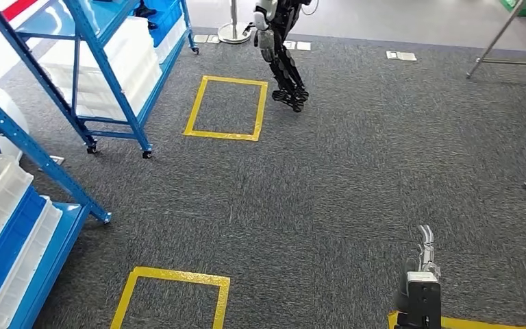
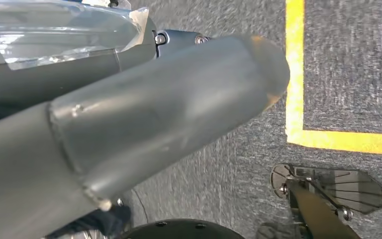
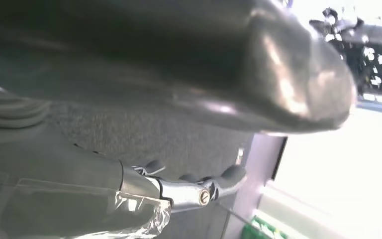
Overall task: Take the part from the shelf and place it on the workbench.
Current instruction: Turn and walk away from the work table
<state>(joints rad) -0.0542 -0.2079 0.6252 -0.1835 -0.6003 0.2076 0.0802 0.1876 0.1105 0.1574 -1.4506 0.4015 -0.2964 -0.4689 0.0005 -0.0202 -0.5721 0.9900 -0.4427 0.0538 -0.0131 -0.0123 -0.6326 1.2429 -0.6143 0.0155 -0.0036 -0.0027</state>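
Observation:
Two blue shelf racks stand to my left. The farther rack carries white bins; the nearer rack at the lower left holds white and blue bins. I cannot pick out a part in them. My right hand hangs low at the bottom right over the carpet, fingers stretched out and holding nothing. In the left wrist view my left hand also hangs over the carpet, its thick thumb close to the lens and nothing in its grip.
Grey carpet bears yellow tape squares, one ahead and one near my feet. Another dark legged robot stands at the top middle. A metal stand's legs reach in at the upper right.

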